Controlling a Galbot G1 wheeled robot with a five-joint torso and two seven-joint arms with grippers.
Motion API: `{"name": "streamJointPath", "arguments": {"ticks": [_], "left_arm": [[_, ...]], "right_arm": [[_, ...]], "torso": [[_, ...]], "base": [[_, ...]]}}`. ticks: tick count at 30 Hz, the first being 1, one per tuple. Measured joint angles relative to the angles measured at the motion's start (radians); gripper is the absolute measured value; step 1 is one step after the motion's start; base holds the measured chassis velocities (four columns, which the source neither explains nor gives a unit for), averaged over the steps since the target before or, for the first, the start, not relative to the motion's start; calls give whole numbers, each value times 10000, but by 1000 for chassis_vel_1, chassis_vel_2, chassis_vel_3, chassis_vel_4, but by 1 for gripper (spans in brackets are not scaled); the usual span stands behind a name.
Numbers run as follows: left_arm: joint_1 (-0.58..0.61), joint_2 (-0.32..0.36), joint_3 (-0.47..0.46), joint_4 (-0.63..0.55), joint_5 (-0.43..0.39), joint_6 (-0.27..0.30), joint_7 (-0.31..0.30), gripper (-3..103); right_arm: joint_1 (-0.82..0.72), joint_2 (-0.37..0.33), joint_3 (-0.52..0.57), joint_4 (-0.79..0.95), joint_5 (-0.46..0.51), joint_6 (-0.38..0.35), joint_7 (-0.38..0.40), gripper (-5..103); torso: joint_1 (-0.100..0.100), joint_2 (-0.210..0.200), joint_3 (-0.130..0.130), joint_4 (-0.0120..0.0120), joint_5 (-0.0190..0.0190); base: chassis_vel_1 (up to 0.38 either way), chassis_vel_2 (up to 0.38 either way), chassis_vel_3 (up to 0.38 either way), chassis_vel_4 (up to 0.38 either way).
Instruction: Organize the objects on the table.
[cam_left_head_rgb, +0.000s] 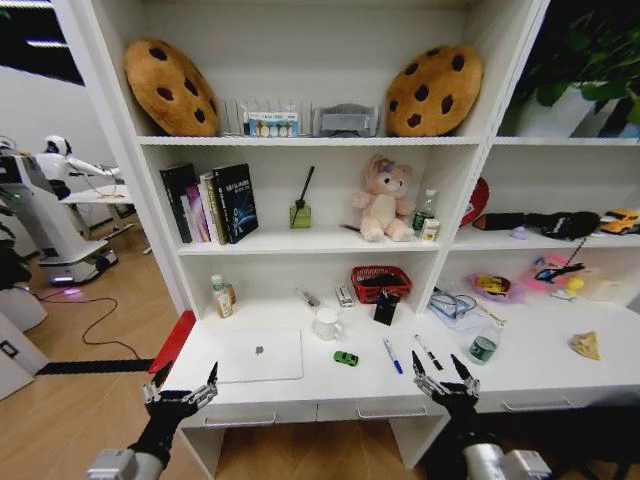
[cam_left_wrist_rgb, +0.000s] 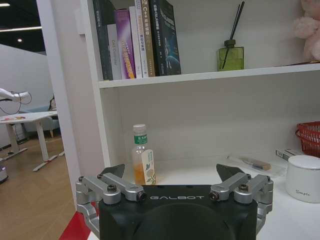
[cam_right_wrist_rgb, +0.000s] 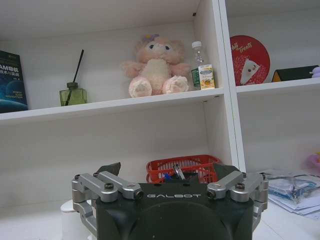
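Head view: I have both claws low at the front edge of the desk (cam_left_head_rgb: 300, 385), over the drawer fronts. The left claw (cam_left_head_rgb: 181, 391) sits near the desk's left corner, fingers spread apart, holding nothing. The right claw (cam_left_head_rgb: 446, 377) sits toward the middle-right, also spread wide and empty.

Just beyond the left claw, a little to its right, the laptop (cam_left_head_rgb: 259, 355) lies shut and flat on the top. The green car (cam_left_head_rgb: 346, 358) rests just right of the laptop, between the two claws and farther in. The blue pen (cam_left_head_rgb: 393, 356) and black pen (cam_left_head_rgb: 428, 352) lie side by side just ahead of the right claw, the black one nearest its left finger, neither touched. The clear plastic bottle stands upright slightly right of and beyond the right claw, clear of it.

Farther back on the desk I see a white mug (cam_left_head_rgb: 327, 323), a red basket (cam_left_head_rgb: 380, 283) and a small bottle (cam_left_head_rgb: 222, 297) near the back wall. On the left wrist view that bottle (cam_left_wrist_rgb: 143, 156) stands straight ahead between the open fingers, well apart from them. On the shelf above sit books (cam_left_head_rgb: 212, 203), a reed diffuser (cam_left_head_rgb: 300, 212) and a pink bear (cam_left_head_rgb: 383, 199).
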Motion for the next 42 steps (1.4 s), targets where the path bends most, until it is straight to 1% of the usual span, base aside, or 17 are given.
{"name": "streamJointPath", "arguments": {"ticks": [5,11,13,14,15,17,19,20,22,23,25,30,32,35,37,40,42], "left_arm": [[1,-1,1,3,1,0,-7,100],[0,-1,-2,6,-2,1,-11,100],[2,0,-4,6,-7,4,-13,100],[2,0,-4,6,-7,4,-13,100],[2,1,-6,6,-8,4,-14,100],[3,0,-6,7,-9,5,-16,100],[2,1,-9,8,-12,7,-18,100],[2,1,-9,8,-12,7,-18,100],[3,3,-11,8,-14,8,-20,100],[3,3,-11,8,-14,8,-20,100],[2,3,-13,9,-17,10,-23,100],[2,4,-17,10,-19,10,-26,100],[2,3,-18,10,-22,10,-28,100],[1,4,-17,10,-23,11,-27,100],[2,4,-17,10,-24,11,-29,100],[1,4,-18,11,-24,10,-28,100],[1,3,-17,10,-25,11,-27,100]], "right_arm": [[-49,-53,54,-40,-17,-39,-169,100],[448,-563,121,-432,433,-581,-672,100],[1028,-1179,110,-1008,983,-1142,-1579,100],[1028,-1179,110,-1008,983,-1142,-1579,100],[1314,-1441,108,-1334,1067,-1231,-1941,100],[1495,-1625,107,-1575,1080,-1240,-2201,100],[1911,-2276,88,-2329,1070,-1205,-3016,100],[1911,-2276,88,-2329,1070,-1205,-3016,100],[2464,-3103,-132,-3224,939,-978,-3753,100],[2464,-3103,-132,-3224,939,-978,-3753,100],[3380,-3652,-534,-4048,722,-934,-4322,100],[4381,-4066,-1428,-4932,687,-978,-4673,100],[5114,-4348,-2108,-5744,664,-805,-5102,100],[5470,-4465,-2451,-6101,657,-732,-5295,100],[6399,-4699,-3318,-6763,663,-627,-5460,100],[6756,-4726,-3632,-7022,659,-569,-5562,100],[7759,-4634,-4452,-7710,559,-392,-5790,100]], "torso": [[0,0,0,-1,0],[0,0,0,-1,1],[1,0,0,0,1],[1,0,0,0,1],[0,0,0,-1,3],[0,0,0,1,2],[1,-1,1,1,3],[1,-1,1,1,3],[0,0,1,-3,0],[0,0,1,-3,0],[1,-1,1,2,1],[1,0,1,0,1],[1,-1,1,0,0],[1,-1,1,-1,2],[1,-1,2,0,-1],[1,-1,1,-2,0],[1,-1,0,3,-1]], "base": [[0,0,0,0],[0,0,0,0],[0,0,0,0],[0,0,0,0],[0,0,0,0],[0,0,0,0],[0,0,0,0],[0,0,0,0],[0,0,0,0],[0,0,0,0],[0,0,0,0],[0,0,0,0],[0,0,0,0],[0,0,0,0],[0,0,0,0],[0,0,0,0],[0,0,0,0]]}}
